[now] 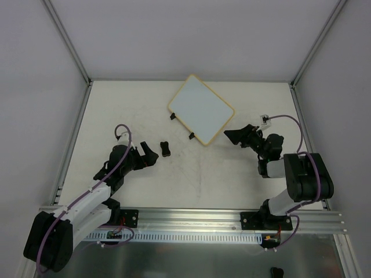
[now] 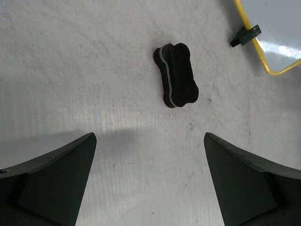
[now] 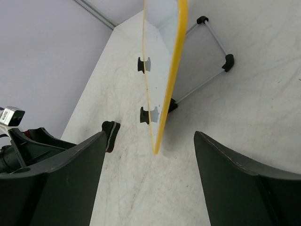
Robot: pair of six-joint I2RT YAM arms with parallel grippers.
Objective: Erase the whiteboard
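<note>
Only the right wrist view shows the whiteboard (image 3: 160, 61) edge-on, with a wire stand (image 3: 228, 62) behind; left gripper (image 2: 149, 139) and right gripper (image 3: 150, 136) are open, empty.

Small black bone-shaped eraser block (image 1: 165, 149) flat on the scuffed white table (image 1: 203, 185), grey walls (image 1: 174, 35) around.

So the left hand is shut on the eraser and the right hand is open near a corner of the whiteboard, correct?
No. The left hand is open, the eraser lying free ahead of it, as the left wrist view shows. The right hand is open near a corner of the whiteboard.
</note>
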